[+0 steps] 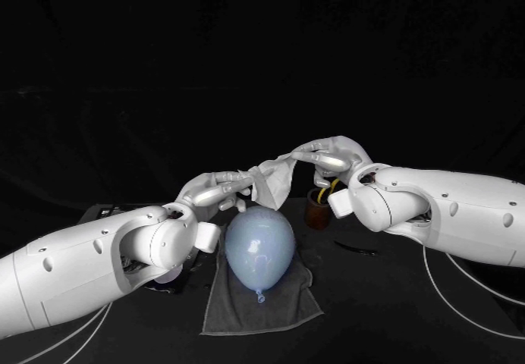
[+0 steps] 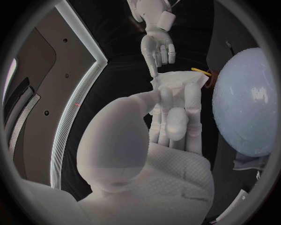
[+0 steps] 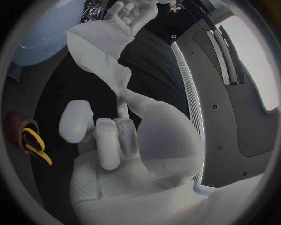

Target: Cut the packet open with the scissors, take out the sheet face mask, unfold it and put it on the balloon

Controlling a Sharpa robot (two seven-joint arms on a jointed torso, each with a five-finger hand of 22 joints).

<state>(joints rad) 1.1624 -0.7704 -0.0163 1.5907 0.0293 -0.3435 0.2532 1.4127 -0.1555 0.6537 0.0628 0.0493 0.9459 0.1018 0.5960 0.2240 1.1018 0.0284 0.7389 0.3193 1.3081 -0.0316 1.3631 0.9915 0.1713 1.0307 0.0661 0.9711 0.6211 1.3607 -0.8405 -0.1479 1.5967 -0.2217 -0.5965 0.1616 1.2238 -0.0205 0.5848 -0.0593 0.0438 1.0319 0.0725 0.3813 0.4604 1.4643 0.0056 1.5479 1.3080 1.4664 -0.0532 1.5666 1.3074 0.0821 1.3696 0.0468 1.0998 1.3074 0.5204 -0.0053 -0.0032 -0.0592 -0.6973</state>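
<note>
The white sheet mask (image 1: 274, 179) hangs stretched in the air between my two hands, above the pale blue balloon (image 1: 259, 246). My left hand (image 1: 219, 189) holds its left edge, and my right hand (image 1: 328, 156) pinches its right edge a little higher. In the left wrist view the mask (image 2: 175, 82) lies across my left hand's fingers (image 2: 175, 117), with the right hand (image 2: 158, 49) beyond and the balloon (image 2: 246, 103) beside them. From the right wrist, the mask (image 3: 99, 47) runs from my right hand (image 3: 111, 136) to the left hand (image 3: 131, 11). The yellow-handled scissors (image 3: 32, 143) stand in a brown cup (image 3: 14, 124).
The balloon lies on a grey towel (image 1: 262, 307) in the middle of the black table. Behind my right hand, near the right forearm, is the brown cup (image 1: 317, 216). A small dark item (image 1: 356, 249) lies on the table to the right of the towel.
</note>
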